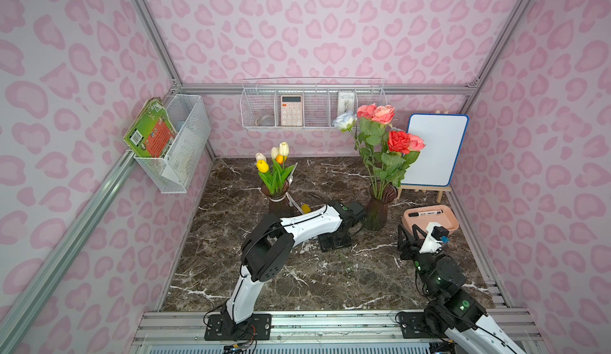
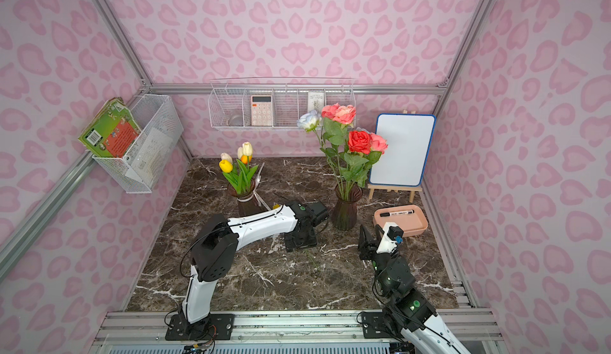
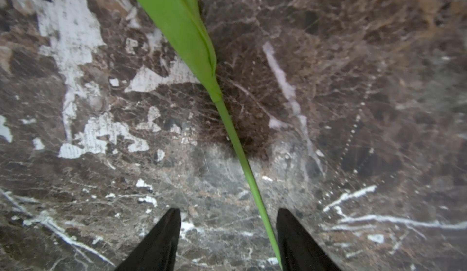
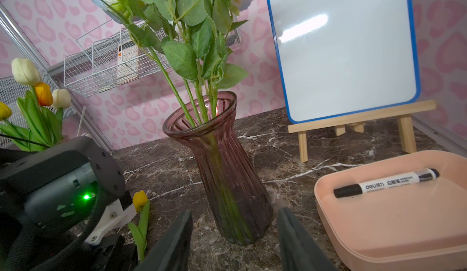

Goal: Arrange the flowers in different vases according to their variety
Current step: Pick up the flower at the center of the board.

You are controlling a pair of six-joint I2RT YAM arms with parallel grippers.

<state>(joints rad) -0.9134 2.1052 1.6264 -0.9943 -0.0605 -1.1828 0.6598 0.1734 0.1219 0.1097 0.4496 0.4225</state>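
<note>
In both top views the ribboned vase (image 1: pixel 280 207) stands far left on the marble counter (image 1: pixel 224 269) with the tulips (image 1: pixel 274 167) upright in it. The plain vase (image 1: pixel 379 212) stands to its right and holds the roses (image 1: pixel 385 131). Between the two vases the left arm bends over, and its left pincer (image 1: pixel 335 241) points down at the lone tulip (image 1: pixel 305 208). That tulip lies flat on the counter, its yellow bud at the far end beside the ribboned vase and its stem running nearward under the pincer. The right pincer (image 1: pixel 408 236) hangs beside the peach tray (image 1: pixel 446 215), where a marker (image 1: pixel 426 213) lies. A whiteboard (image 1: pixel 433 150) stands on its easel farther back.

From the left wrist, the black fingers (image 3: pixel 164 236) stand spread. The green stem runs between them along the counter, close against one finger and clear of the other, so it is not pinched.

From the right wrist, the fingers (image 4: pixel 177 239) are spread with nothing between them and face the plain vase, which stands upright just beyond. The tray sits near that vase, and the lone tulip's bud lies on the counter by the left arm's wrist.
</note>
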